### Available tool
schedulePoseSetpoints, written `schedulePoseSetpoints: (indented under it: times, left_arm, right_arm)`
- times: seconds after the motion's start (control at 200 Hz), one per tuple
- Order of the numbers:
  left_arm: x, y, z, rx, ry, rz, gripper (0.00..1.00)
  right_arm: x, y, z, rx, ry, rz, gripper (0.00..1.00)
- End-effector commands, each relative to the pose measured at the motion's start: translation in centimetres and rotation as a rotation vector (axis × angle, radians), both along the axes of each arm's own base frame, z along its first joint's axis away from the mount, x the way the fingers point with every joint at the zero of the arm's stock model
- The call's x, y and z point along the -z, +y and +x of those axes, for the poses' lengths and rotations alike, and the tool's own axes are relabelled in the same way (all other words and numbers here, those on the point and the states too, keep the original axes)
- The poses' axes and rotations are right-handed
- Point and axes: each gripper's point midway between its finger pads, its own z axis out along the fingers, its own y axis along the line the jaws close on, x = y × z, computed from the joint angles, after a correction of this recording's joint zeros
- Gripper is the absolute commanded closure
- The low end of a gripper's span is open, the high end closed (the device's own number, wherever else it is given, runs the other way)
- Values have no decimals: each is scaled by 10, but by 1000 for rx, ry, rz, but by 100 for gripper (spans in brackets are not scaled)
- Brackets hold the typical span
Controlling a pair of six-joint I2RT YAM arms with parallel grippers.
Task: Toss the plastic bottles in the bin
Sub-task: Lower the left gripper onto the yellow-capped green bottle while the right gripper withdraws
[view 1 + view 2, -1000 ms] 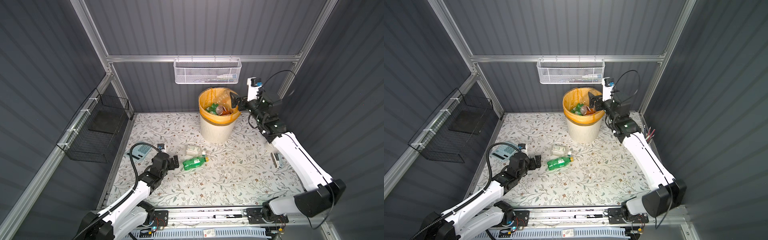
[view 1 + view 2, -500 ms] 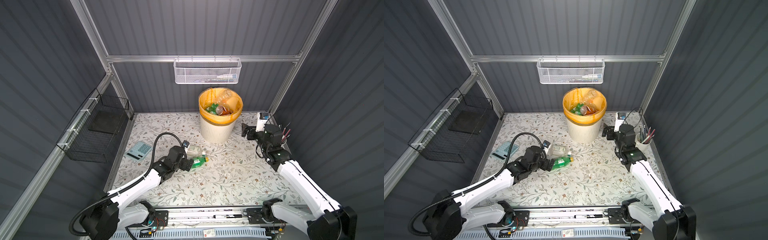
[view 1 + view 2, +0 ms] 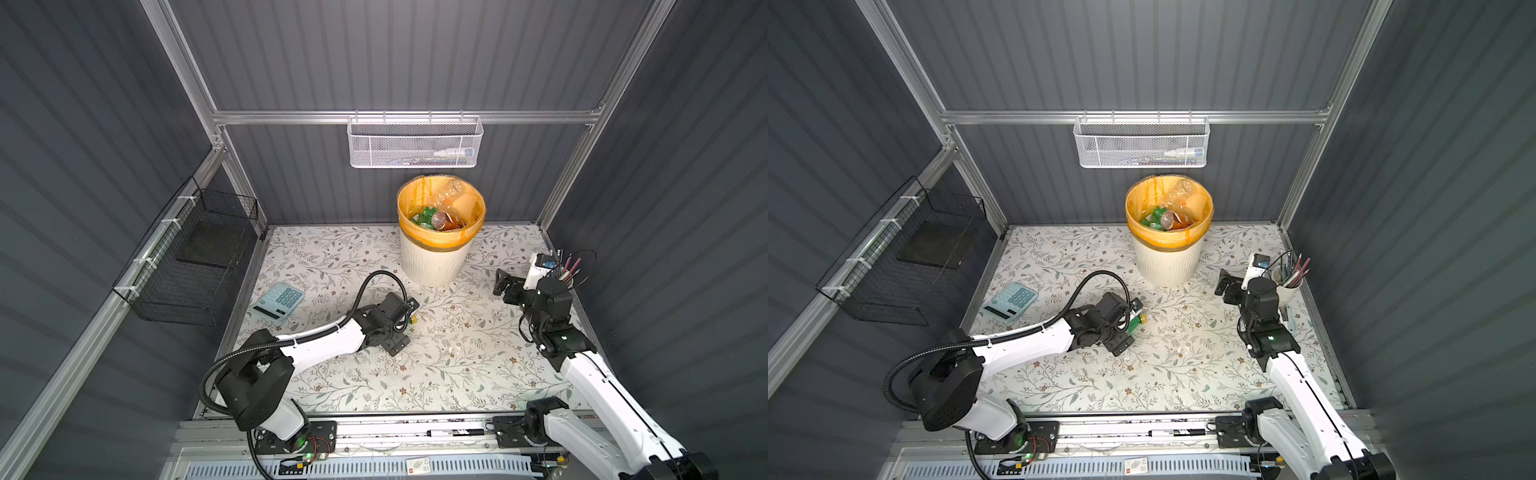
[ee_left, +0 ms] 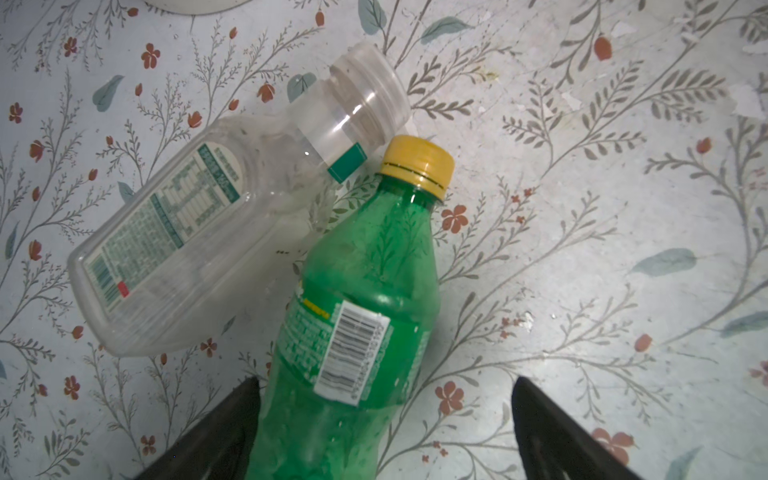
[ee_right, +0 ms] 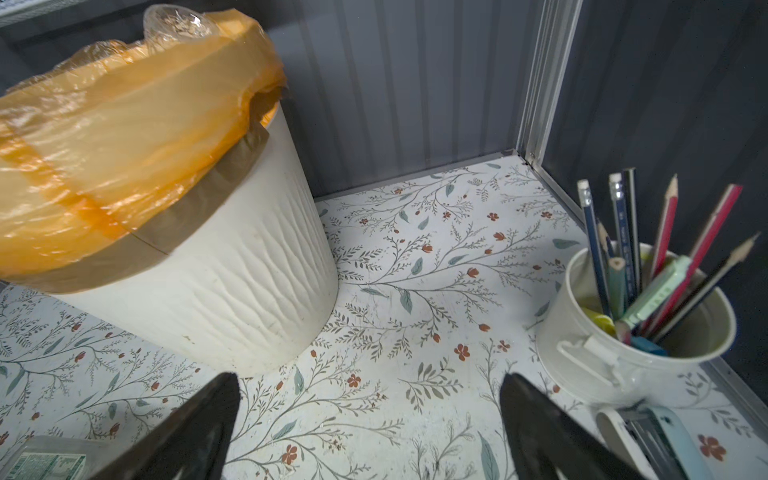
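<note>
Floral tabletop (image 3: 457, 374) bears bin (image 3: 432, 262), green bottle (image 4: 357, 324), clear bottle (image 4: 187, 232), calculator (image 3: 279, 300), pencil cup (image 5: 623, 365).

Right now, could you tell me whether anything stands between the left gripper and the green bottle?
Nothing visible does. The green bottle lies between the open jaws of the left gripper. The clear bottle lies beside it, close to its neck, outside the jaws.

Green bottle (image 4: 357, 316) (yellow cap) lies between the spread gripper (image 4: 384, 386) jaws, touching a clear capless bottle (image 4: 187, 232).
</note>
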Motion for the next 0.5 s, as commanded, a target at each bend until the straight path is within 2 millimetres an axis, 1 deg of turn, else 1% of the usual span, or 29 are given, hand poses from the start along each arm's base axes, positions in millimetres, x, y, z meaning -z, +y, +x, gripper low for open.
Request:
schedulePoseSetpoints:
  times: [0.0,0.185,0.31,0.455,0.495]
  left_arm:
    - [5,1,0,20,30,97,7]
    - [26,0,-3,38,105,199,14]
    - [33,0,-4,38,127,234,18]
    - [36,-1,-4,37,136,238,33]
    - [36,-1,-5,34,137,235,35]
  right_arm:
    - [4,-4,-3,19,0,23,1]
    - [9,-9,-4,29,9,28,1]
    - [13,-12,-5,34,16,35,1]
    - [17,-15,-5,38,23,45,1]
    - [17,-15,-5,38,23,48,1]
